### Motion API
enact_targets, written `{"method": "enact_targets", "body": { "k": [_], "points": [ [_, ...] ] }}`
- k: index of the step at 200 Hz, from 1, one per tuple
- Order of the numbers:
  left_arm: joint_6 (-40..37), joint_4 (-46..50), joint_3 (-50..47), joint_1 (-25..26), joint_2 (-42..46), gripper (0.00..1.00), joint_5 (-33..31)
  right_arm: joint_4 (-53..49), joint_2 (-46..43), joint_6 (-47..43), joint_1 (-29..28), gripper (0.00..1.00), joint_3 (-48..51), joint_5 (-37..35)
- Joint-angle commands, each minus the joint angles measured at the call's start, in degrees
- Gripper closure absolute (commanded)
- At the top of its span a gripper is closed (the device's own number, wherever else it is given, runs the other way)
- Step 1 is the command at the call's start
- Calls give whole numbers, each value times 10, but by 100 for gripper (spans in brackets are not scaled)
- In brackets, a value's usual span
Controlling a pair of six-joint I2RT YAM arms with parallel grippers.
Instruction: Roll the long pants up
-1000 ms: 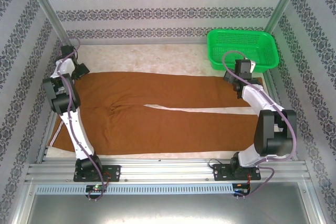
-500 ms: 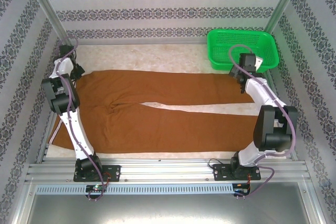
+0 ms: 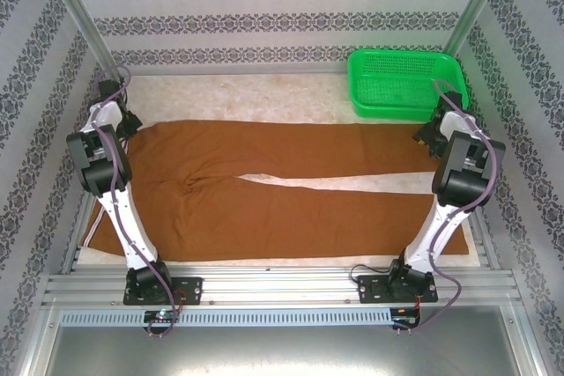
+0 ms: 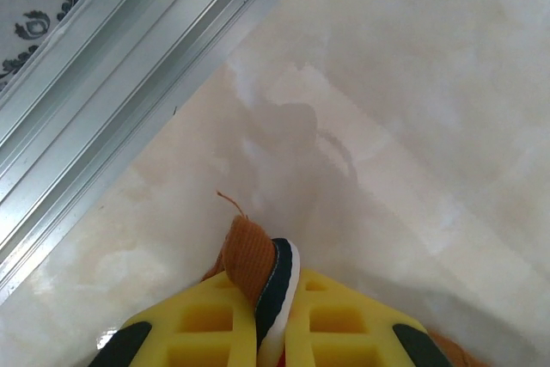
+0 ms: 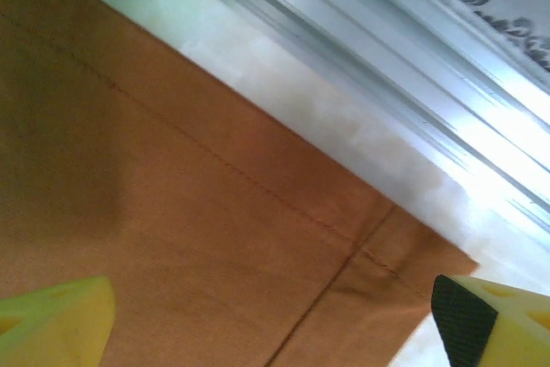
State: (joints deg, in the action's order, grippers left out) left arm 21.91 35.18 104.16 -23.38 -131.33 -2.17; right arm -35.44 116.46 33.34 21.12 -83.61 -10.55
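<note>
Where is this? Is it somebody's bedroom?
Probably not. It looks like a small robot test booth: a left arm and right arm bolted to a metal rail, patterned panels closing in a pale table, and pants spread flat near a green basket.

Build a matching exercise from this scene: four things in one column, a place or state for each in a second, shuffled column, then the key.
Column 1
1. left gripper
2. right gripper
3. long pants
4. green basket

Column 2
A. at the far right corner of the table
B. shut on a pinch of rust-brown cloth
C. spread flat, legs pointing right
D. open over a leg hem

Pairs: 1-B, 2-D, 3-C, 4-A
</note>
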Motion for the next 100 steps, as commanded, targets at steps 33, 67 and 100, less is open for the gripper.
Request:
{"method": "enact_targets", "body": {
  "k": [33, 67, 100],
  "points": [
    [-24, 33, -19, -1, 13, 100, 10, -38, 72, 5, 10, 4, -110, -4],
    [-30, 38, -15, -1, 14, 100, 2, -73, 133, 0, 12, 7, -180, 28],
    [-28, 42, -5, 1, 11, 100, 9, -84, 151, -1, 14, 12, -203, 45]
  ]
}}
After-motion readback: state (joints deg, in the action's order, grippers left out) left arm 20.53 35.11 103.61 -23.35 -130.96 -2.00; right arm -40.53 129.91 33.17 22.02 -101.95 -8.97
